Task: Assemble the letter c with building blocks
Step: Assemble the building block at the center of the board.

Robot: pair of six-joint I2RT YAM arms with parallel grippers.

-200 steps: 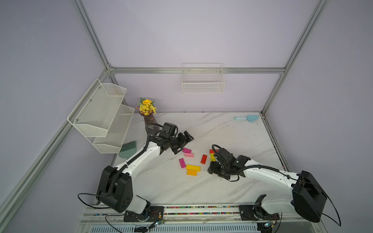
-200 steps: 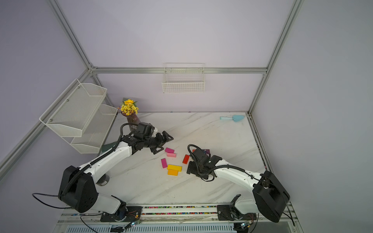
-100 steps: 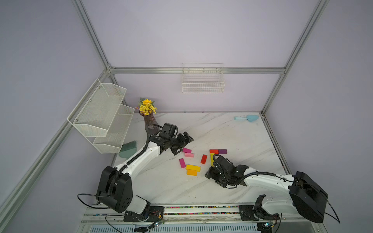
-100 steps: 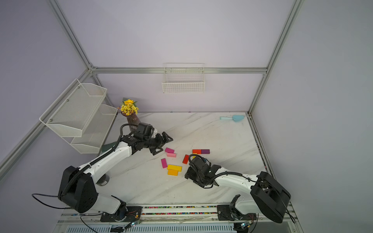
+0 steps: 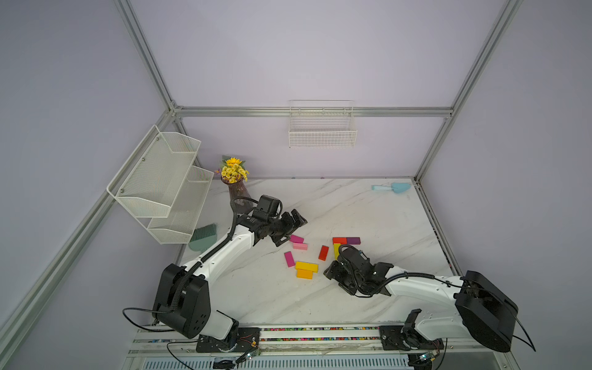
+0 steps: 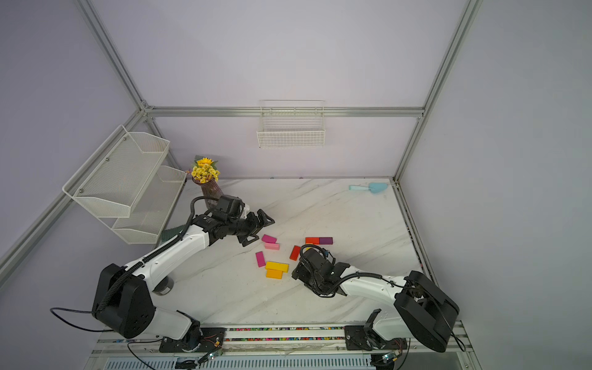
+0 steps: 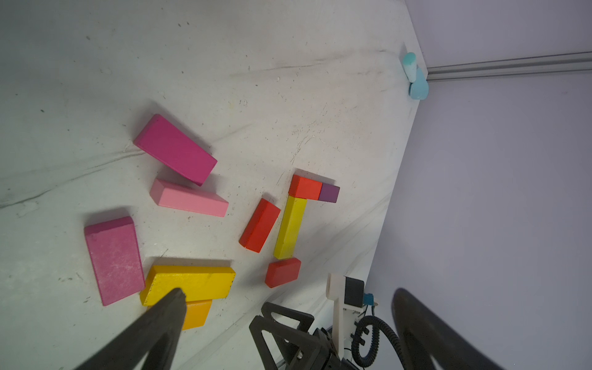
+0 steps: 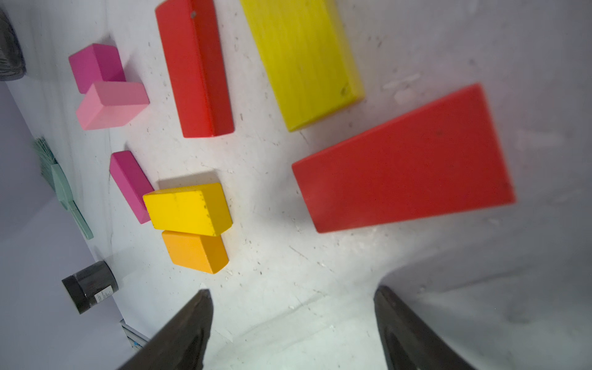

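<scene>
The building blocks lie mid-table. An orange-red block [image 5: 339, 240] and a purple block [image 5: 353, 240] sit end to end, with a long yellow block [image 7: 290, 227] running from the orange-red one toward the front. A red block [image 7: 282, 272] lies askew at its near end. Left of these lie another red block [image 5: 323, 252], two magenta blocks [image 5: 296, 238] [image 5: 289, 259], a pink block [image 5: 300, 246], and a yellow block [image 5: 306, 266] against an orange block [image 5: 304, 274]. My left gripper [image 5: 290, 230] hovers open and empty beside the magenta and pink pair. My right gripper [image 8: 293, 293] is open and empty, just short of the askew red block [image 8: 407, 160].
A light blue scoop [image 5: 392, 188] lies at the back right corner. A flower vase [image 5: 235, 189] stands back left, near wire shelves [image 5: 160, 185] and a green brush [image 5: 203, 235]. A dark jar [image 8: 89, 285] stands by the left arm's base. A wire basket [image 5: 322, 128] hangs on the back wall.
My right gripper has drawn back toward the table's front, uncovering the orange-red and purple blocks. The left arm has stayed still.
</scene>
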